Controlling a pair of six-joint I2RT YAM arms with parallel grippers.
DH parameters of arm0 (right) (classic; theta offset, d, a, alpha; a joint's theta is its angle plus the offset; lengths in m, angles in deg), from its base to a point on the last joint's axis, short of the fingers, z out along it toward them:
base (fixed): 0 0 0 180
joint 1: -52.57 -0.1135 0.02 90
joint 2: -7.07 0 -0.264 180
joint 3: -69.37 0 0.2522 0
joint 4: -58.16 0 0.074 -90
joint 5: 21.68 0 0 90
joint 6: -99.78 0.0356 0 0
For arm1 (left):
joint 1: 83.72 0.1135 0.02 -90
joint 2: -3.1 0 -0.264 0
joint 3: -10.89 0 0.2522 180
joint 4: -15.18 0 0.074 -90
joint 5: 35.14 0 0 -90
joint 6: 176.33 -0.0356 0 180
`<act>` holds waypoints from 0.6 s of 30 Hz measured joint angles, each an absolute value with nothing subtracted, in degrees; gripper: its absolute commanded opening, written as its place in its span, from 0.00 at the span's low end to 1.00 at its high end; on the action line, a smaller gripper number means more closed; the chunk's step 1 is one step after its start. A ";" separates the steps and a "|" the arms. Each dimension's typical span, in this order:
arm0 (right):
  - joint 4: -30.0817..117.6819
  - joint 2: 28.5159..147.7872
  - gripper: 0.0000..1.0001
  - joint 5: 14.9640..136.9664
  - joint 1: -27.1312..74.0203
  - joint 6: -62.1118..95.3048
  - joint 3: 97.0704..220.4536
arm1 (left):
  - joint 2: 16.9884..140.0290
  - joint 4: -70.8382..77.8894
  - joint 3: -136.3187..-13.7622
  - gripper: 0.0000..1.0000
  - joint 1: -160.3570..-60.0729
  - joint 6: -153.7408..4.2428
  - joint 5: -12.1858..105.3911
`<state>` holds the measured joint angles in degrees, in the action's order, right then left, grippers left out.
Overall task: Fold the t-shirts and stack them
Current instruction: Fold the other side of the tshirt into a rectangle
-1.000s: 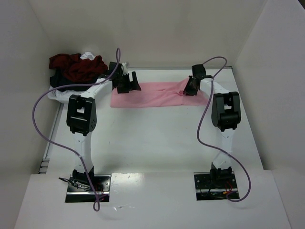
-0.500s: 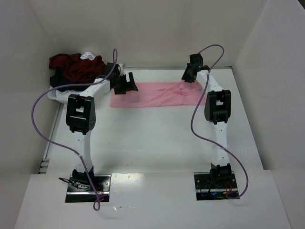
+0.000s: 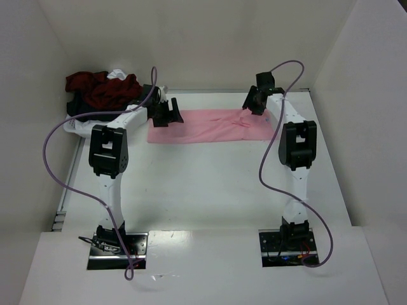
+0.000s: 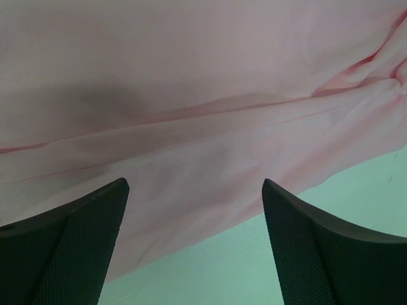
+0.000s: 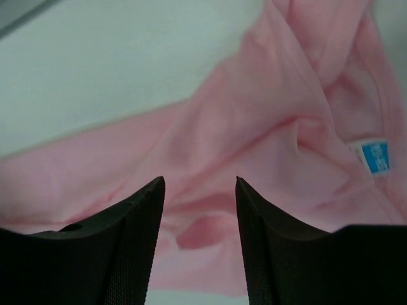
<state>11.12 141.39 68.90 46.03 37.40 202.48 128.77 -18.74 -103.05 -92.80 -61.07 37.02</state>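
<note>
- Top view: the right hand (image 3: 254, 101) has been lifted off the pink t-shirt (image 3: 203, 126) and is now held just above its far right corner, where a second ago it was pressed down into the cloth. The shirt has been left unmoved, so a fold looks finished and released. The left hand (image 3: 168, 113) is kept at the shirt's opposite end.
- The shirt is laid as a long flat band on the desk (image 3: 203, 190), stretched between the two hands. A crumpled heap, dark red t-shirt (image 3: 105, 89) uppermost, is seen beyond the left hand, not yet folded.
- Left wrist view: the fingers are spread wide, nothing is gripped. Smooth, matte pink cloth with soft diagonal creases is spread ahead of them, its edge crossing just under the fingertips.
- Right wrist view: a narrower gap is shown, yet nothing is pinched. Bunched, rumpled folds lie below the fingers, and a small blue-and-white neck label (image 5: 375, 157) sits off to the hand's right.
</note>
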 measured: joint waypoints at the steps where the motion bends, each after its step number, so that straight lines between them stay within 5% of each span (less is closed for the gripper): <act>1: 11.38 139.40 0.55 68.82 46.03 37.64 199.20 | 128.83 -18.78 -103.05 0.89 -92.80 -61.09 37.08; 8: 14.40 130.55 0.60 69.12 46.03 40.06 182.85 | 131.33 -20.31 -103.49 0.82 -93.12 -60.83 37.59; 18: 17.37 130.49 0.60 69.03 46.03 42.34 179.07 | 131.68 -20.77 -103.21 0.82 -93.17 -60.77 39.38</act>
